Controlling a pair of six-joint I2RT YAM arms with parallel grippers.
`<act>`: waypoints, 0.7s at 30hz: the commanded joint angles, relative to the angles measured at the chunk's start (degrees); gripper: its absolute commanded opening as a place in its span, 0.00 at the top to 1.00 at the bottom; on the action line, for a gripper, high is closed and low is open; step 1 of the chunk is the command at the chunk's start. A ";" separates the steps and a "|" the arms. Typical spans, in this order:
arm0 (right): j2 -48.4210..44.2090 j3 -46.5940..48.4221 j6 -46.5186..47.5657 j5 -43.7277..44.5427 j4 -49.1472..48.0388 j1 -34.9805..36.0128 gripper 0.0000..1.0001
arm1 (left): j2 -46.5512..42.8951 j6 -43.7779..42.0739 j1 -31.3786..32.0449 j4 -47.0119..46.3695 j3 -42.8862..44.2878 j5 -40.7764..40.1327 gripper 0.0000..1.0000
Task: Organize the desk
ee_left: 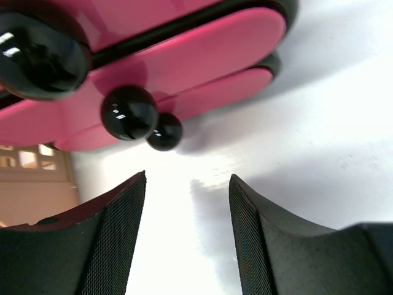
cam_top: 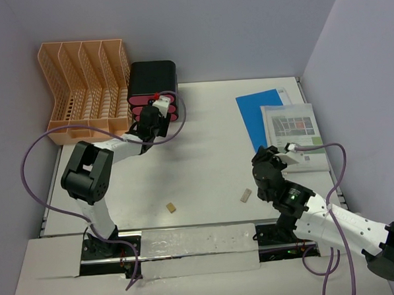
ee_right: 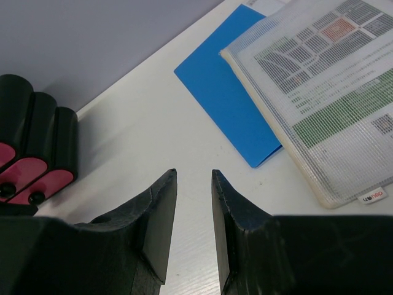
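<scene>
The white desk point(cam_top: 203, 147) carries a black box with pink drawers point(cam_top: 151, 84) at the back left. My left gripper point(cam_top: 156, 108) hovers right in front of the drawer fronts. In the left wrist view it point(ee_left: 187, 178) is open and empty, with the pink fronts point(ee_left: 202, 49) and their round black knobs point(ee_left: 129, 112) just ahead of the fingertips, not touching. My right gripper point(cam_top: 262, 158) is over the desk's right half. In the right wrist view it point(ee_right: 194, 173) is open by a narrow gap, holding nothing, above bare desk point(ee_right: 153, 117).
A peach file rack point(cam_top: 85, 87) stands left of the black box. A blue folder point(cam_top: 261, 114) and a mesh pouch with a printed sheet point(cam_top: 294, 132) lie at the back right. Two small tan pieces point(cam_top: 170, 207) point(cam_top: 245, 195) lie near the front edge.
</scene>
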State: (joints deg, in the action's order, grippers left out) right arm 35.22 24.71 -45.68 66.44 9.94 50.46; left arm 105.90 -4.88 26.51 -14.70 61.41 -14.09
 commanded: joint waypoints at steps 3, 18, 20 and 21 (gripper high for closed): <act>-0.20 -0.14 -2.71 2.91 0.40 -0.24 0.64 | -0.66 2.77 0.21 1.65 2.49 0.54 0.35; -6.29 -1.28 -6.29 5.81 7.59 -0.10 0.64 | 4.20 -25.99 2.06 -5.19 -0.09 -10.44 0.38; -6.48 -1.08 -5.91 5.81 7.72 -0.18 0.64 | 6.07 -29.82 2.47 -5.89 0.63 -11.66 0.38; -6.53 -0.83 -5.91 5.95 8.51 -0.19 0.64 | 7.28 -32.70 2.82 -7.25 0.27 -13.10 0.38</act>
State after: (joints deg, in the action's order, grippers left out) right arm 29.22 23.89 -50.28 68.48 17.36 50.48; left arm 109.39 -26.90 28.20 -17.50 60.30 -22.79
